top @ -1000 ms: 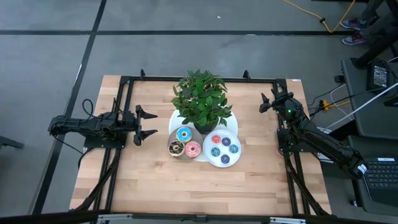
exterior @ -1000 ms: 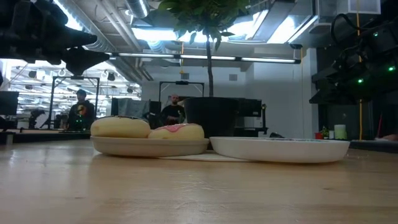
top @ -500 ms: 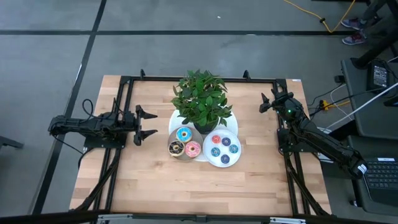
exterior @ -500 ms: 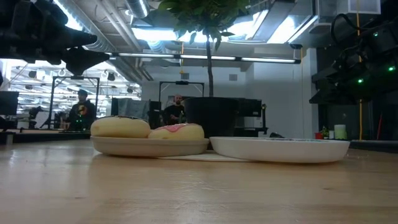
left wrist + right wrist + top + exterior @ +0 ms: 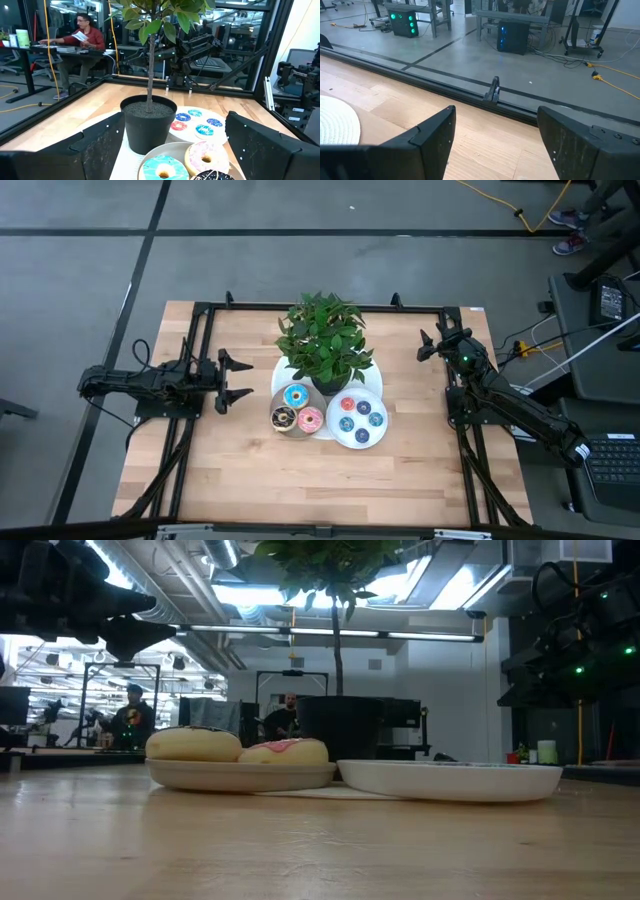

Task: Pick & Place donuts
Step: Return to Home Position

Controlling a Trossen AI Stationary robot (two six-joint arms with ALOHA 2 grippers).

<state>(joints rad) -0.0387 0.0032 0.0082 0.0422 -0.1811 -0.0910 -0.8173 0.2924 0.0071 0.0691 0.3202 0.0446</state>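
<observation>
No change: left hand, right hand splayed, donuts between, well apart.

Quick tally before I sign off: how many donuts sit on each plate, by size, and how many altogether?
Large donuts on the beige plate: 3
Mini donuts on the white plate: 5
Total: 8
</observation>
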